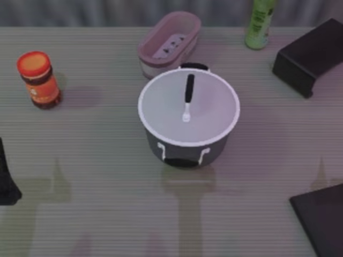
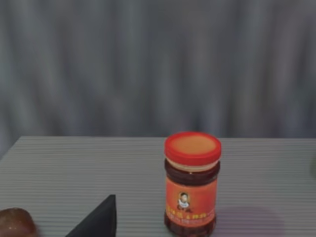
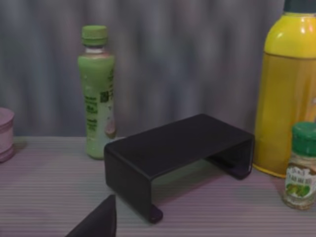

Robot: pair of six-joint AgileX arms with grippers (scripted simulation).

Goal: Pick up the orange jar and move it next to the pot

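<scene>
Left gripper (image 1: 6, 184): only a dark part shows at the top view's left edge; finger state not determinable. One dark fingertip (image 2: 98, 219), cut by the frame, sits near the orange jar (image 2: 192, 183), whose base is also cut.

Right gripper (image 1: 320, 217): cropped at the lower right corner. Beyond its fingertip (image 3: 98, 220), the yellow bottle (image 3: 289, 94) loses its top. The jar's label text is unreadable.
</scene>
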